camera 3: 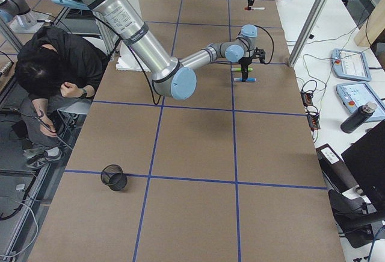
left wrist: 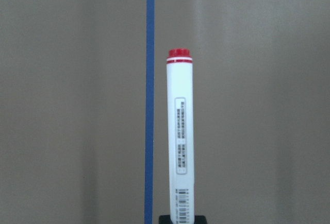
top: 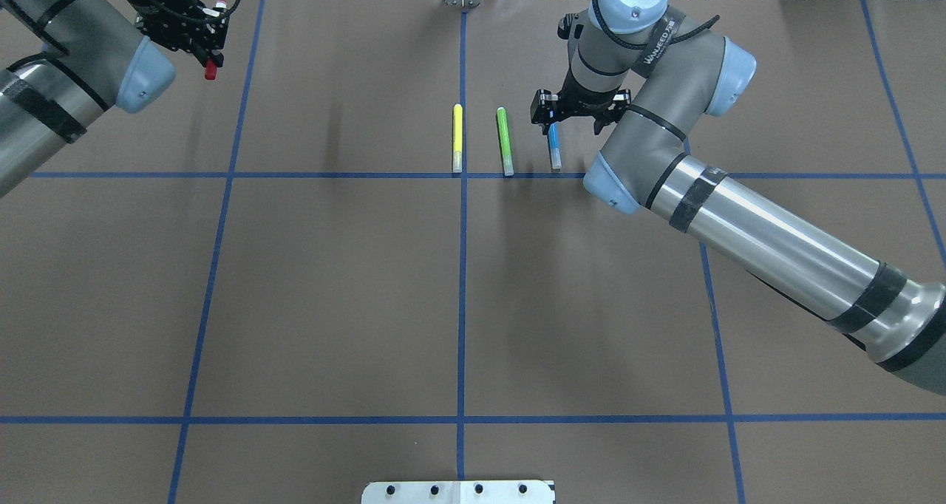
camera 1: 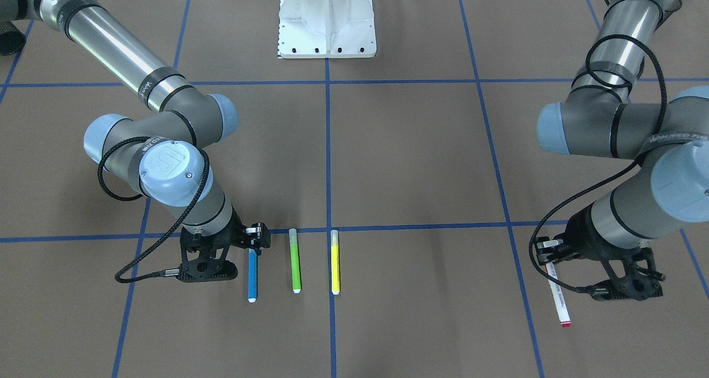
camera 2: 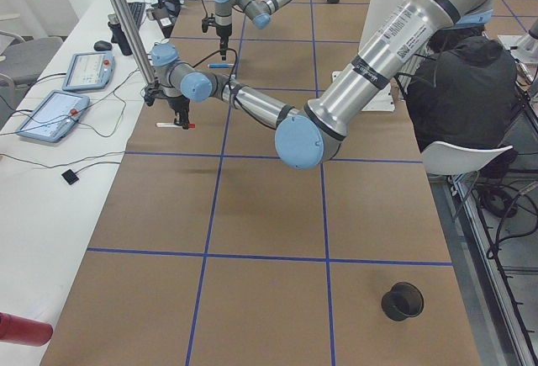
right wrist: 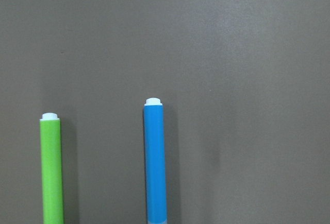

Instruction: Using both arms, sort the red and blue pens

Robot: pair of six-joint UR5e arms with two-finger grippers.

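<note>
Overhead exterior: red-capped white marker point(top: 211, 72) is clamped in left gripper point(top: 210, 57); blue plastic marker point(top: 554, 153) lies under right gripper point(top: 550, 120), closure cannot be told; lifting is judged next.

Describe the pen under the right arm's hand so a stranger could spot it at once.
From the white base plate at the top of the front-facing view, follow the centre tape line down to three parallel pens. The blue pen is farthest from that line, under the right hand; the green pen and yellow pen sit closer.
</note>
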